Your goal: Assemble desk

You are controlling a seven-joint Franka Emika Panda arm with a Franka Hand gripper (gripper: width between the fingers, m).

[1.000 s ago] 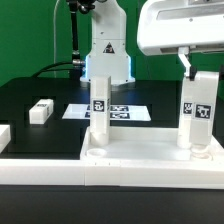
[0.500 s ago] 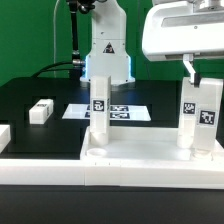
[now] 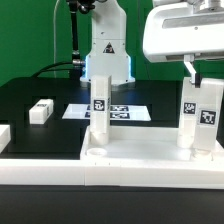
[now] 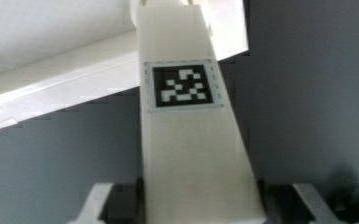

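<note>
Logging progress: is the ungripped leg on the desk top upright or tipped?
Upright: the leg stands vertical on the desk top, at its corner.

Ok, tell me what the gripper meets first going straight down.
The gripper is shut on the upright leg; straight down, it would likely meet the desk top under that leg, depth being unclear.

You see smooth, matt white plastic on the desk top (image 3: 140, 153) and each leg (image 3: 100, 112); the table (image 3: 28, 92) under them looks matt black.
</note>
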